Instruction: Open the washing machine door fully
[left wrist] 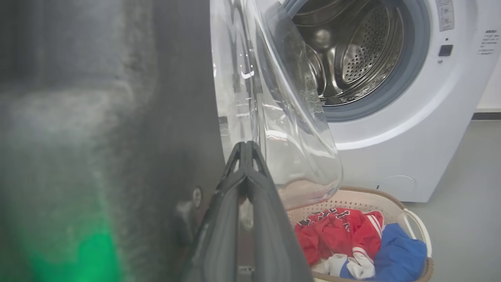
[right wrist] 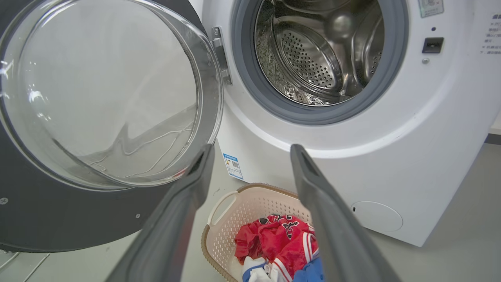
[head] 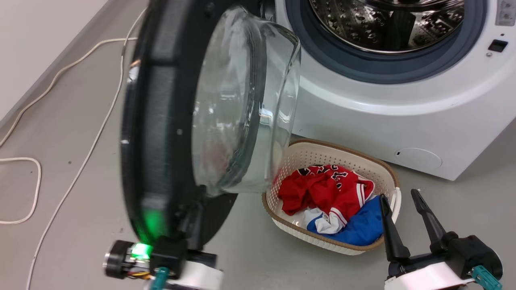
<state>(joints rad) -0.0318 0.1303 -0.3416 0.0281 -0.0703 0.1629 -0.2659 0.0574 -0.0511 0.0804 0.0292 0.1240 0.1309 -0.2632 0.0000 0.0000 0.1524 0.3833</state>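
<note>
Holding red, white, blue clothes [head: 326, 193], basket [head: 314, 159] sits beside washing machine door [head: 161, 121].

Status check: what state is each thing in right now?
washing machine door: open, swung wide
drum: visible part empty
laundry basket: holds clothes
left pincer: shut, by the door's inner side
right pincer: open, empty

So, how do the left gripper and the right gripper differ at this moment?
The left gripper has its fingers pressed together; the right gripper has its fingers spread wide apart. The left gripper lies close against the inner side of the washing machine door; the right gripper hangs free, pointing toward the washing machine's front, holding nothing. Both have two long dark fingers.
</note>
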